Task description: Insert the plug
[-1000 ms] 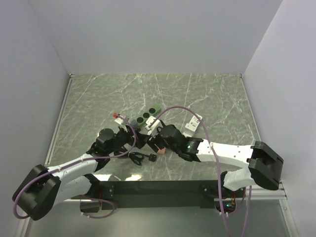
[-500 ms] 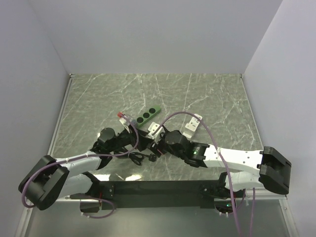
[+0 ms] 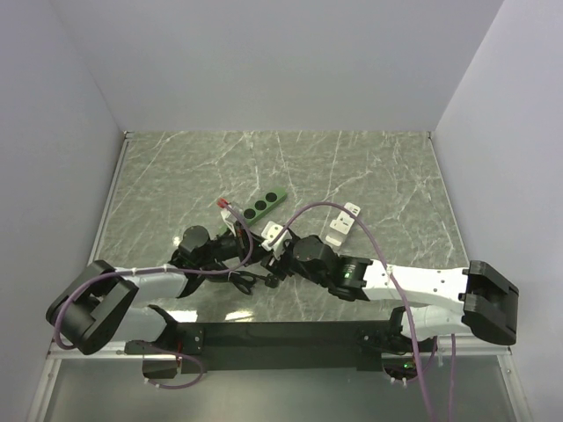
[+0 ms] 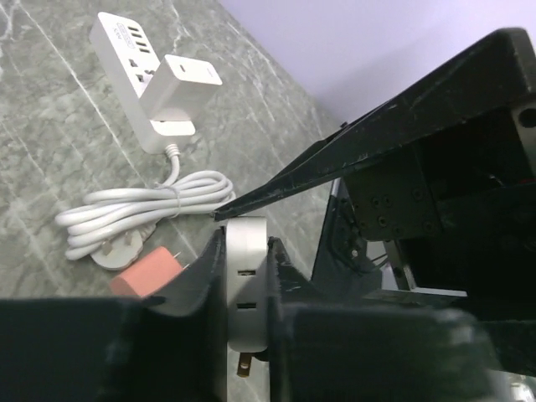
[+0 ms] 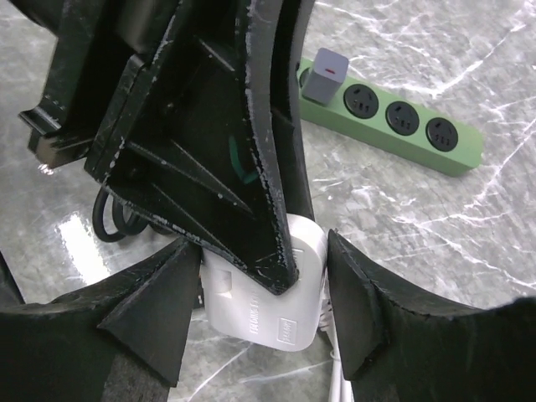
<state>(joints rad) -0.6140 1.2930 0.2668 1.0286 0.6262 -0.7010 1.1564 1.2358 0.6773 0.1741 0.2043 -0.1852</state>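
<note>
The white rectangular plastic plug (image 4: 245, 293) is held between the two grippers, just on the near side of the green three-socket power strip (image 5: 394, 121). It appears to be lifted off the grey marbled table (image 3: 378, 167). The left gripper (image 4: 245, 255) is clamped on the plug's two broad faces, and a brass prong shows below the fingers, pointing back toward that wrist. The right gripper (image 5: 264, 255) brackets the same plug across its narrower sides. Its fingers lie against or just beside the casing, and it cannot be told whether they press on it.

Two holds at right angles on one piece suggest a handover or a regrasp, probably meant to leave the prongs free to face a socket. The green strip's three round sockets are unoccupied, and a grey adapter (image 5: 325, 84) sits at one end of it. A white power strip (image 4: 134, 71), with a white block plugged into it, lies well off to the right.

Both arms are stretched low and inward. Their forearms are nearly level with the table, and their wrists meet nose to nose.
</note>
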